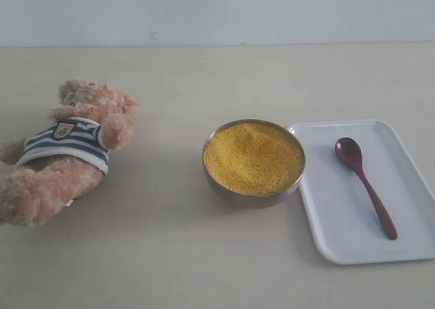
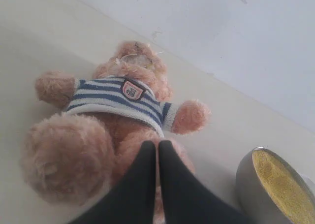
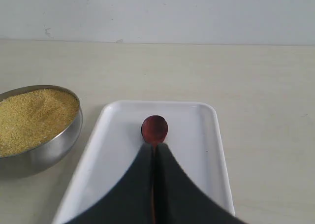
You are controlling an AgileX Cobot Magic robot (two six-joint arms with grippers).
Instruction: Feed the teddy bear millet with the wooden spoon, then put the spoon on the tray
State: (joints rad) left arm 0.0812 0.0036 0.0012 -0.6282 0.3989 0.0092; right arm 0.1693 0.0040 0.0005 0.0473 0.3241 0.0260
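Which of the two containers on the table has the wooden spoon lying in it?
The flat white rectangular tray; the wooden spoon lies on it. The round steel bowl beside it holds only millet.

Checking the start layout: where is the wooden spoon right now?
In the exterior view the wooden spoon lies on the white tray at the right, beside the steel bowl of millet.

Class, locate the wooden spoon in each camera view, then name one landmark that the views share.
Exterior view: wooden spoon on the tray, right of the millet bowl.
Left wrist view: not in it.
Right wrist view: spoon's oval head on the tray, beyond the shut right end effector.
Shared landmark: the millet bowl, in all three.
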